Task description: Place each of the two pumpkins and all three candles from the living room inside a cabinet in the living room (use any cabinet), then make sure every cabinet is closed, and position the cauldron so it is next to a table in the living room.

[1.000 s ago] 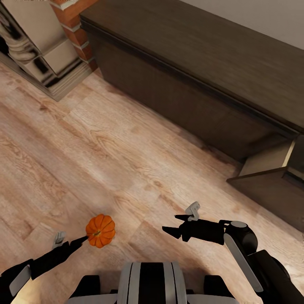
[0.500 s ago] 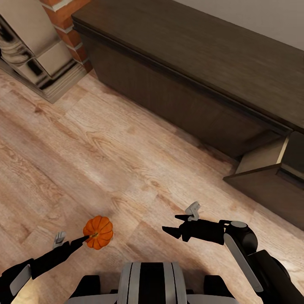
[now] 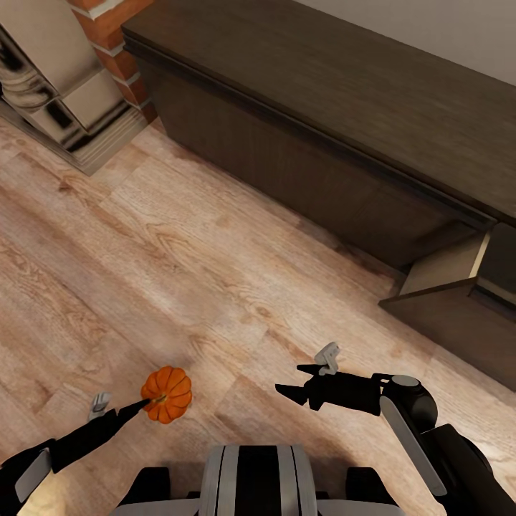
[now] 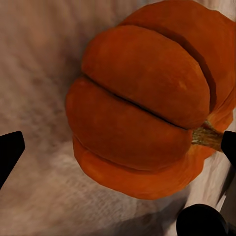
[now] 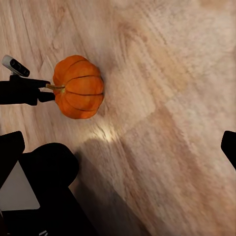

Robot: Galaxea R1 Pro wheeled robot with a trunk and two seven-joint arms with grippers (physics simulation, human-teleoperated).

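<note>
Well, pumpkin (image 3: 167, 394) at left hand (image 3: 140, 407), cabinet (image 3: 344, 129) well apart.

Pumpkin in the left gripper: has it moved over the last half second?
No. The pumpkin sits at the same floorboards, at the left gripper, as half a second ago.

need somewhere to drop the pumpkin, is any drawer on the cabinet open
Yes, one is open. At the cabinet's right end, a drawer stands pulled out, its pale inner side showing. Its contents cannot be seen.

Home living room: wood floor (image 3: 179, 236), brick fireplace (image 3: 107, 29), cabinet (image 3: 322, 122).
</note>
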